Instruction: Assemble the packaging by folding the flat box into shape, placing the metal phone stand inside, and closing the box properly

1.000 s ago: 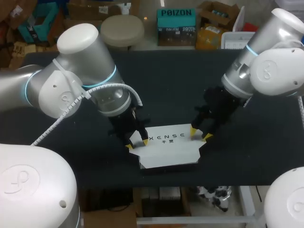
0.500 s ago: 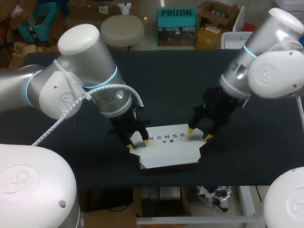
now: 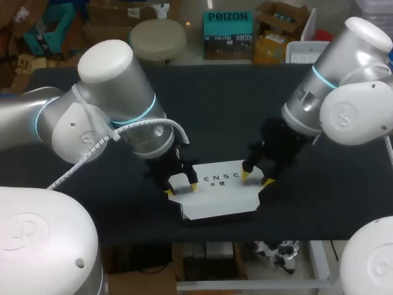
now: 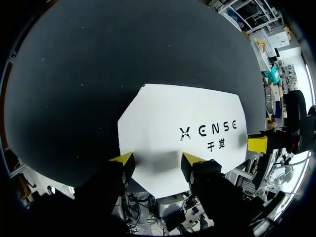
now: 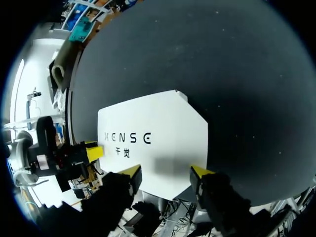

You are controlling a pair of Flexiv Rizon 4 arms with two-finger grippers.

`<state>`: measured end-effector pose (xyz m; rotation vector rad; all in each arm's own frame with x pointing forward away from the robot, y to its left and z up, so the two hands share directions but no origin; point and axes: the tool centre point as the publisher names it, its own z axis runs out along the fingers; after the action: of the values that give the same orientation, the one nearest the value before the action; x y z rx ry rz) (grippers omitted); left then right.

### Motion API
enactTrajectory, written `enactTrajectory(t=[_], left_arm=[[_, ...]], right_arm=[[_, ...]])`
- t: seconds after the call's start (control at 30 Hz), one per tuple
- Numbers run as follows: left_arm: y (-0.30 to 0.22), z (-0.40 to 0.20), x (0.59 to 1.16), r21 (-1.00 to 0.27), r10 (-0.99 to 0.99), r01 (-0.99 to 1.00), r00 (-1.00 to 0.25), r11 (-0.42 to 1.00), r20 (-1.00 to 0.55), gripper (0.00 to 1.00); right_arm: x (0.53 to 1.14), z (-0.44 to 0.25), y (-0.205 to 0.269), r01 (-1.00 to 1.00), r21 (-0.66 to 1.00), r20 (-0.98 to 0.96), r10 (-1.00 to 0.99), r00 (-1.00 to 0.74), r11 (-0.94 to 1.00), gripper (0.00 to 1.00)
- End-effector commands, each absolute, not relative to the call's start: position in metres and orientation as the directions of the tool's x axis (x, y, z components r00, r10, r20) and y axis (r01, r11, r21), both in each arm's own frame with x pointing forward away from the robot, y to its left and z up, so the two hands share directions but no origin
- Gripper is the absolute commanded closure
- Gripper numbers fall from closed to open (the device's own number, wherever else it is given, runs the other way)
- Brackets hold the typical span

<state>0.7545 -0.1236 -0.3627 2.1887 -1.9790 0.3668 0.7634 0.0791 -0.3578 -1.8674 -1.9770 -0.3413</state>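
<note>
A white box [image 3: 218, 195] lies printed face up on the black table, near its front edge. My left gripper [image 3: 182, 189] stands open over the box's left end, its yellow tips spread above the white face. My right gripper [image 3: 256, 179] is open over the right end. In the left wrist view the box [image 4: 182, 123] spreads ahead of my left gripper [image 4: 157, 160], and the other arm's yellow fingertip [image 4: 257, 143] shows at the far end. From the right wrist, the box [image 5: 158, 128] lies ahead of my right gripper [image 5: 166, 172]. No phone stand is in view.
The black table [image 3: 215, 110] stretches bare behind the box and to both sides. Its front edge [image 3: 221, 238] runs just below the box. Both arms' large housings hang over the table's left and right parts.
My left gripper's fingers have spread wider and it has shifted slightly right. The right gripper's fingers have also spread and it has shifted a little toward the box's middle. The box stays put.
</note>
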Motion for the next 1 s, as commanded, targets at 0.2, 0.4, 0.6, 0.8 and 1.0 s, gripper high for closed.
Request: enactTrajectory(t=[0.2,0.4,0.6,0.8,1.0], left_arm=[[-0.120,-0.365,0.750,-0.062,-0.947,-0.992,0.083,-0.107,0.310,0.39],[-0.120,-0.367,0.751,-0.071,-0.945,-0.992,0.078,-0.106,0.318,0.38],[-0.120,-0.370,0.751,-0.073,-0.940,-0.992,0.069,-0.099,0.335,0.39],[-0.120,-0.371,0.751,-0.046,-0.933,-0.994,0.074,-0.096,0.352,0.40],[-0.123,-0.373,0.751,-0.041,-0.931,-0.995,0.073,-0.094,0.357,0.40]], right_arm=[[0.764,-0.368,0.078,0.993,-0.081,0.464,0.885,-0.043,0.091,0.34],[0.767,-0.370,0.078,0.992,-0.079,0.479,0.877,-0.048,0.097,0.33],[0.768,-0.371,0.079,0.993,-0.060,0.495,0.867,-0.058,0.101,0.33],[0.770,-0.374,0.080,0.993,-0.054,0.510,0.858,-0.062,0.104,0.34],[0.770,-0.377,0.079,0.994,-0.051,0.526,0.848,-0.060,0.101,0.34]])
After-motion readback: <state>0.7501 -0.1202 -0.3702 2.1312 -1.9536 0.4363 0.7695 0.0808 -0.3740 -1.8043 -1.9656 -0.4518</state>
